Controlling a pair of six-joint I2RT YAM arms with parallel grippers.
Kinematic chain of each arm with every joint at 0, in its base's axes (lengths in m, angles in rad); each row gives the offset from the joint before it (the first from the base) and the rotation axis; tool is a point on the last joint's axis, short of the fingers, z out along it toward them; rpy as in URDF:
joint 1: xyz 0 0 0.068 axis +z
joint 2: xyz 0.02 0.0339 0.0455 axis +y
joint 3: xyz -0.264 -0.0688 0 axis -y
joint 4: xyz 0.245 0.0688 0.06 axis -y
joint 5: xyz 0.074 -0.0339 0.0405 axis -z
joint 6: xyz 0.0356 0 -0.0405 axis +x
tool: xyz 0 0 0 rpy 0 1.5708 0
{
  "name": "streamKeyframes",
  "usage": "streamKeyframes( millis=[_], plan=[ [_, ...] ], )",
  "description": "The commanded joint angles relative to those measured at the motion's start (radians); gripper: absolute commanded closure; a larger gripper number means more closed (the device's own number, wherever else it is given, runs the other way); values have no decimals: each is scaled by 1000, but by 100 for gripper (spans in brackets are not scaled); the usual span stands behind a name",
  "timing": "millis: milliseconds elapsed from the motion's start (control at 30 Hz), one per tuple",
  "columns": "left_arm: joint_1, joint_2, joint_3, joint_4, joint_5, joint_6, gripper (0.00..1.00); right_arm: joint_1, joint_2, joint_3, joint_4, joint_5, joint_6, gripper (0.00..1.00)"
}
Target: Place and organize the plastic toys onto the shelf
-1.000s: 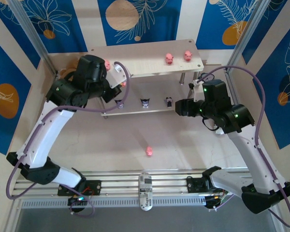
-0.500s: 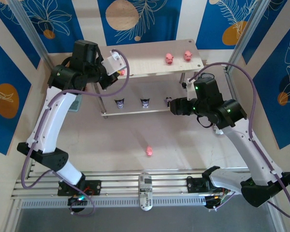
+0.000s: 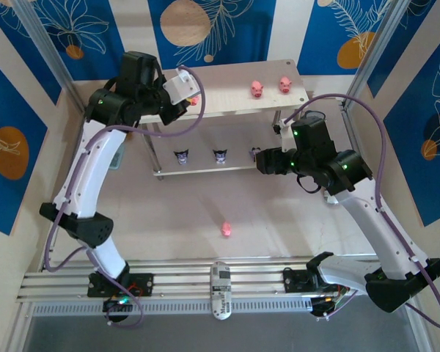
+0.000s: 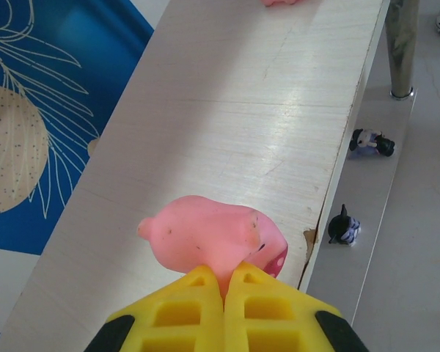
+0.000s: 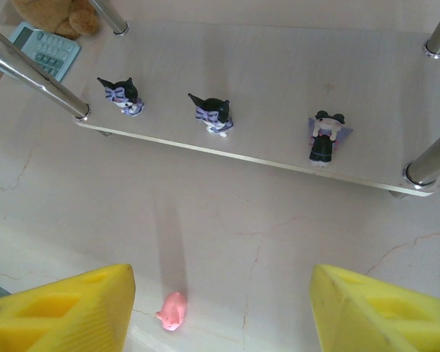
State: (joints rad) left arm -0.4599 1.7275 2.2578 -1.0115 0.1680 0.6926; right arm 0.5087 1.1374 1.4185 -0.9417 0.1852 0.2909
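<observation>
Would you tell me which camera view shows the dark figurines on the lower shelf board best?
The right wrist view: all three dark figurines stand large and unobstructed on the lower board. The top external view shows them tiny; the left wrist view catches two below the upper board's edge.

On the shelf [image 3: 227, 95] the top board is bare through the middle. My left gripper [image 4: 224, 275], clamping its held pig [image 4: 205, 235], blocks the left part, and two pink pigs [image 3: 257, 89] block the right. Three dark figurines [image 3: 220, 155] line the lower board. The counter [image 3: 279, 213] in front is open, bar one stray pig [image 3: 226, 229].
</observation>
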Motion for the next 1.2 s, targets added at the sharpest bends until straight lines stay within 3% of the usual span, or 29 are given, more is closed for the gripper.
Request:
streamKeyframes(
  millis=[0,733,1167],
  plan=[
    [11,35,75,-29,16,34,100,5,-11,17,9,14,0,35],
    [8,149,147,-122,-83,95,96,-6,-8,-6,23,8,-4,35],
    [2,147,147,-86,-107,91,76,-10,-2,-8,32,0,-10,35]
  ],
)
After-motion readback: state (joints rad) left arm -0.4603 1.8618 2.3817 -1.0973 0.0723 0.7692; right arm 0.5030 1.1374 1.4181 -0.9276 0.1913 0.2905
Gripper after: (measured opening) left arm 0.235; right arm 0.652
